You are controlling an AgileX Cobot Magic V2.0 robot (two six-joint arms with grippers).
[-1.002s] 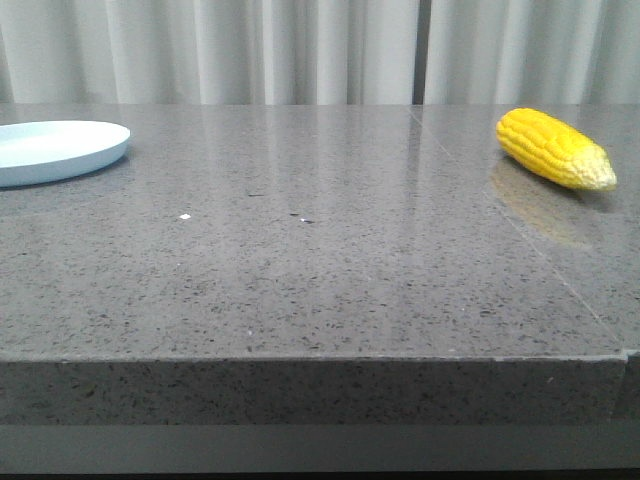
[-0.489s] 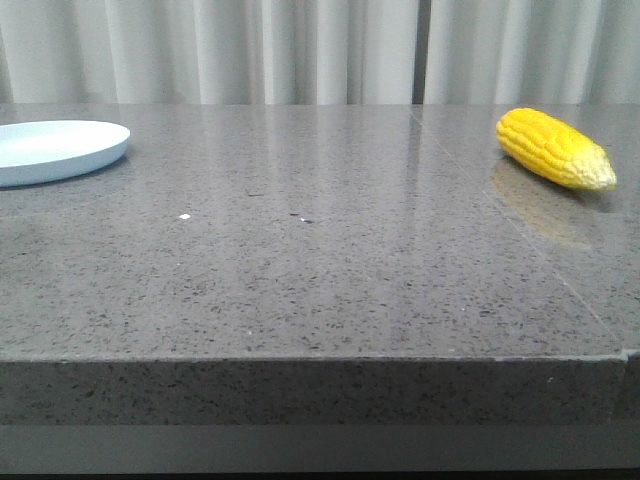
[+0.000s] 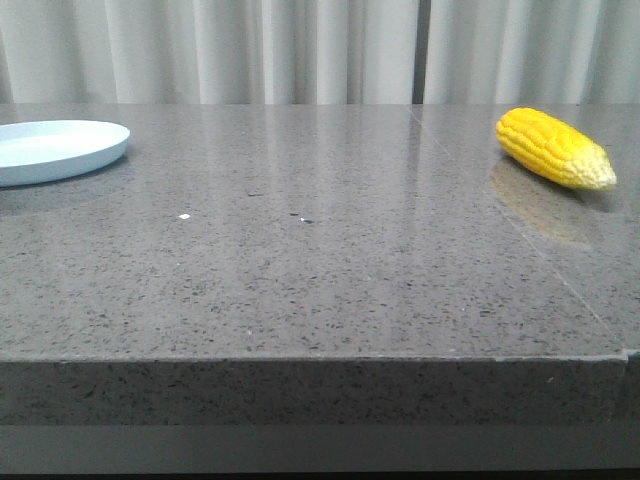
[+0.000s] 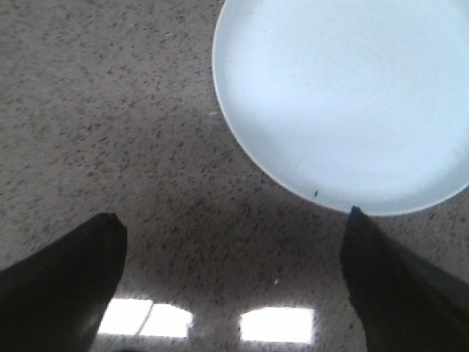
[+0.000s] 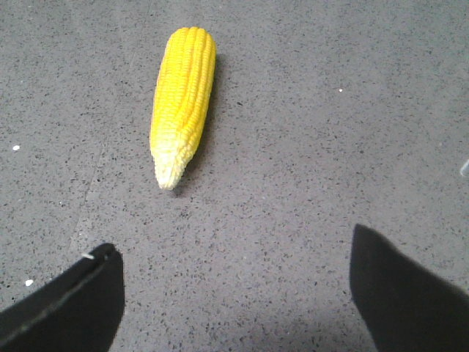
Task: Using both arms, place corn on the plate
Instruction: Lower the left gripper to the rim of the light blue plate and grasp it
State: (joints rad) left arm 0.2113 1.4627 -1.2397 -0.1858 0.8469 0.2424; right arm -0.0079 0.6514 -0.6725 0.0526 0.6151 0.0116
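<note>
The yellow corn (image 3: pixel 555 148) lies on the grey table at the far right, pale tip toward the right edge. The pale blue plate (image 3: pixel 55 149) sits at the far left, cut by the frame edge, and holds nothing. Neither gripper shows in the front view. In the right wrist view the corn (image 5: pixel 183 101) lies ahead of my open, empty right gripper (image 5: pixel 234 249), its pale tip toward the fingers and well apart from them. In the left wrist view the plate (image 4: pixel 344 99) lies just ahead of my open, empty left gripper (image 4: pixel 234 220); one fingertip (image 4: pixel 359 220) overlaps the plate's rim in the picture.
The speckled grey stone table (image 3: pixel 320 260) has a front edge close to the camera and a seam running diagonally (image 3: pixel 530 245) on its right part. Pale curtains (image 3: pixel 320 50) hang behind the table. Small white specks (image 3: pixel 184 216) lie on the tabletop.
</note>
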